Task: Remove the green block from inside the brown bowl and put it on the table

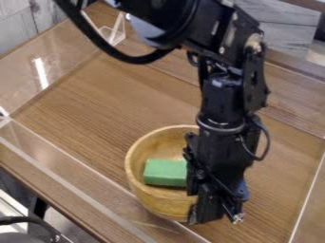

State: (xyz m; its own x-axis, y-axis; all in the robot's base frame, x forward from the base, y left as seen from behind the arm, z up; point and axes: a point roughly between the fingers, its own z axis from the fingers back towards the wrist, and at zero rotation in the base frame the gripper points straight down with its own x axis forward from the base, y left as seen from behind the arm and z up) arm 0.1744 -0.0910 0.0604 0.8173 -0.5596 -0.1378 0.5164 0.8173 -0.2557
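Note:
The brown bowl sits on the table near its front edge. Inside it, toward the left, the green block lies flat. My gripper points straight down at the bowl's near-right rim, partly covering it. Its jaws look shut and sit to the right of the block, apart from it. Whether the fingertips pinch the rim or only press against it is hidden by the gripper body.
Clear plastic walls run along the table's front-left edge and the back left. Open wood surface stretches left of and behind the bowl. The black arm rises over the bowl's right side.

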